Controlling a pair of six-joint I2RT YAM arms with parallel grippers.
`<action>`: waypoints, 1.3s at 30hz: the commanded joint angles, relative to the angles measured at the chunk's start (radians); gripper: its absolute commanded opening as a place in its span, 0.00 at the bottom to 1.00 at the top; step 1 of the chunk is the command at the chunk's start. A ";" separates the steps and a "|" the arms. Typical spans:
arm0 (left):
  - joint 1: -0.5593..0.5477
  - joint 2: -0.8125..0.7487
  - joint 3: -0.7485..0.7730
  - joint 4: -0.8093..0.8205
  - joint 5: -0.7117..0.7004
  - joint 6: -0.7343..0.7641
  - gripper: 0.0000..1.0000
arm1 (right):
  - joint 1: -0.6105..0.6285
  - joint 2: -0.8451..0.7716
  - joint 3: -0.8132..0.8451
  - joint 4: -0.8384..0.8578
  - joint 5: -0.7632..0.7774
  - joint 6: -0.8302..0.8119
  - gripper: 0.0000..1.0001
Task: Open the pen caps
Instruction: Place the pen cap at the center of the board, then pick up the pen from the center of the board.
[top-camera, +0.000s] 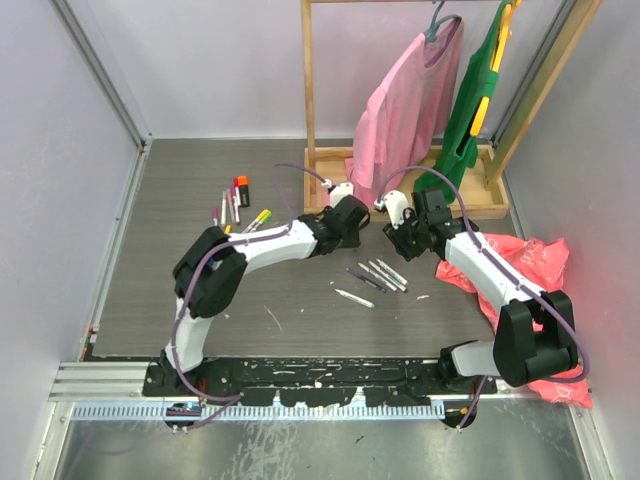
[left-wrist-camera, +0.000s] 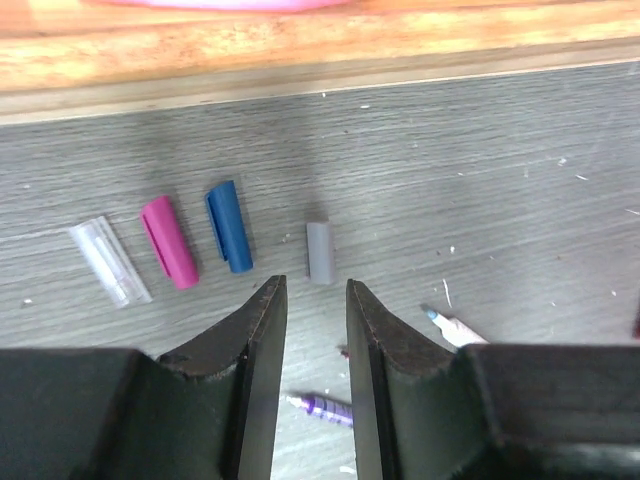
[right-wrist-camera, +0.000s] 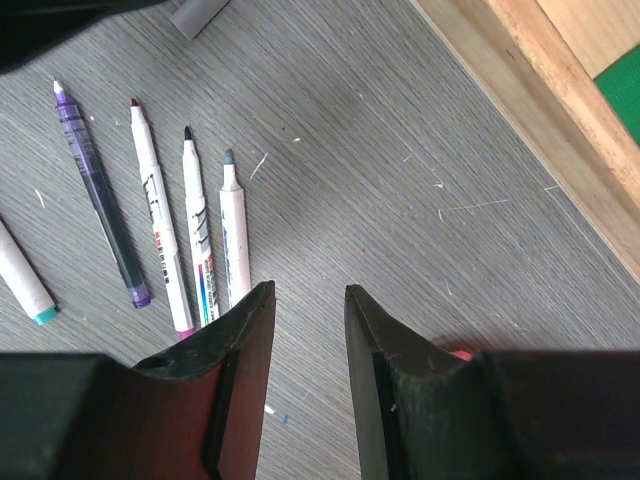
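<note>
4 pen caps (left-wrist-camera: 229, 225), clear, pink, blue and grey, lie in a row on the table (left-wrist-camera: 520, 210) just in front of the wooden rack base (left-wrist-camera: 300, 45). The left gripper (left-wrist-camera: 312, 290) hovers just short of the grey cap (left-wrist-camera: 320, 252), on its side away from the base. Its jaws are narrowly parted and hold nothing, and its fingers hide all but the tips of a purple pen (left-wrist-camera: 325, 408) and a blue-tipped pen (left-wrist-camera: 455, 328). Further from the base, 4 uncapped pens (right-wrist-camera: 198, 230) lie side by side, and a 5th pen (right-wrist-camera: 22, 275) is cut off at the frame edge. The right gripper (right-wrist-camera: 307, 292) beside them is narrowly parted and empty.
</note>
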 joint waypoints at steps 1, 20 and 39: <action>-0.002 -0.138 -0.058 0.098 0.010 0.083 0.32 | 0.002 -0.031 0.000 0.020 -0.022 -0.009 0.40; 0.029 -0.399 -0.279 0.037 -0.027 0.677 0.79 | 0.002 -0.030 0.003 0.004 -0.054 -0.023 0.40; 0.526 -0.519 -0.446 -0.012 0.374 0.691 0.91 | 0.001 -0.016 0.003 -0.002 -0.061 -0.026 0.40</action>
